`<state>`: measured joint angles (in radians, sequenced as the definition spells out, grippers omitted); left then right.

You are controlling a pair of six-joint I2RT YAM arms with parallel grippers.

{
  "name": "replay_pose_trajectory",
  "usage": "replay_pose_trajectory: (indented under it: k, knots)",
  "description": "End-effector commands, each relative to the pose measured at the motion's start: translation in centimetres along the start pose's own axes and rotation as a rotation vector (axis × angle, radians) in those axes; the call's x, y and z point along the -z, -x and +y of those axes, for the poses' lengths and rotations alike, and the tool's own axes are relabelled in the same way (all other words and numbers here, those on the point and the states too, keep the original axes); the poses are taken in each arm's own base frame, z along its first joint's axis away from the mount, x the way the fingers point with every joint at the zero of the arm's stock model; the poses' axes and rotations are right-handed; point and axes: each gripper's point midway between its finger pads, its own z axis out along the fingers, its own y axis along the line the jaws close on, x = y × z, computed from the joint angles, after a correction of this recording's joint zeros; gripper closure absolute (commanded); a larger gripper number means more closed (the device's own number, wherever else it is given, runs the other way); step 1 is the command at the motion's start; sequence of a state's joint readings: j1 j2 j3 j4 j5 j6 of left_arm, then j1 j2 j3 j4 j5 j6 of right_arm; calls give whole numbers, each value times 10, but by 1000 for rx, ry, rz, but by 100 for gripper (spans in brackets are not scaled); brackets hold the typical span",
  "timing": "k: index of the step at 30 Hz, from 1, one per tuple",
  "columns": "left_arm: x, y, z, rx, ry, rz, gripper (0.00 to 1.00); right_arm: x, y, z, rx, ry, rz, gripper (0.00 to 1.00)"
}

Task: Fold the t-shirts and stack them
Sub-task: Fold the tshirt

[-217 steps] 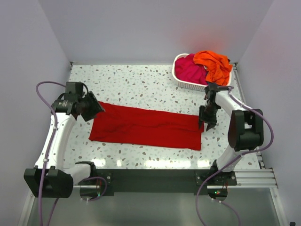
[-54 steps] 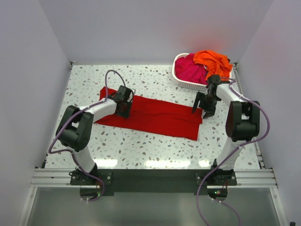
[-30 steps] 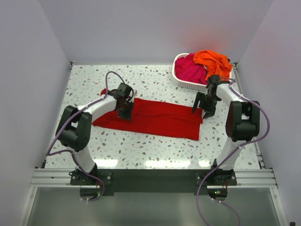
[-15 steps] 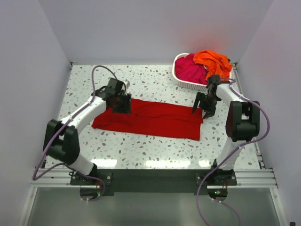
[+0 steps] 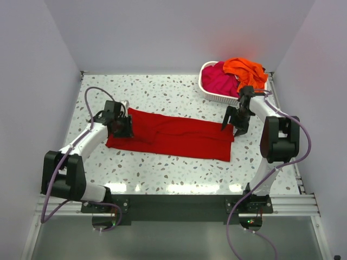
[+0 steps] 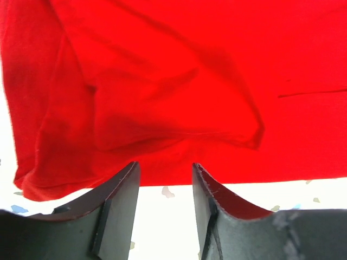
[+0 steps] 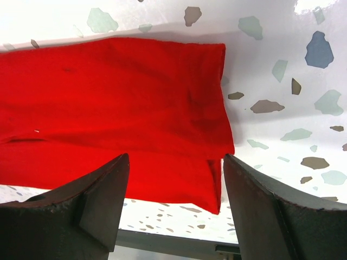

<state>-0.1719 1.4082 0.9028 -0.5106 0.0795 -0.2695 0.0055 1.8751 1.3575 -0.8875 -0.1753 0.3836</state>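
Note:
The deep red t-shirt lies folded into a long flat band across the table's middle. In the left wrist view the red t-shirt shows a creased flap folded over near its left end. My left gripper hovers at that left end, partly open, and in its wrist view the left gripper has red cloth and table between its fingers. My right gripper hangs open just above the band's right end, seen as the right gripper over the red t-shirt. The magenta-pink t-shirt and orange t-shirt are heaped in the basket.
A white slatted basket stands at the back right corner, just behind the right arm. The speckled table is walled in at the left, back and right. A dark rail runs along the near edge.
My left gripper opened, let go of the red cloth and drew back leftward to the shirt's left end. The flap it held now lies on the band. The right arm shifted back a little, then stayed still.

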Motion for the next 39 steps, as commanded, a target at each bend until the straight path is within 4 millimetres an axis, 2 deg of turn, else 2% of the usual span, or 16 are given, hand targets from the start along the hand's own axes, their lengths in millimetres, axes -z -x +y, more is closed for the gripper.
replay_pose_trajectory:
  k: [1, 10, 12, 17, 23, 30, 33, 39]
  knots:
    - [-7, 10, 15, -3, 35, -46, 53, 18, 7, 7, 12, 25, -39, 26]
    - [-21, 6, 34, 13, 101, -32, 57, 18, 8, 5, 12, 16, -34, 26]
    - [-21, 5, 44, 26, 155, -26, 59, 17, 7, 5, 13, 13, -30, 26]
    - [-20, 6, 56, 45, 205, -28, 61, 17, 8, 5, 14, 12, -28, 26]
    - [-29, 6, 60, 60, 207, -21, 61, 15, 9, 5, 11, 11, -22, 26]
    - [-39, 8, 55, 63, 176, -3, 62, 13, 9, 4, 10, 7, -17, 26]
    - [-41, 7, 55, 57, 176, 4, 66, 12, 8, 4, 8, 8, -15, 26]
    - [-38, 11, 53, 61, 172, 1, 86, 12, 9, 5, 10, 9, -16, 26]
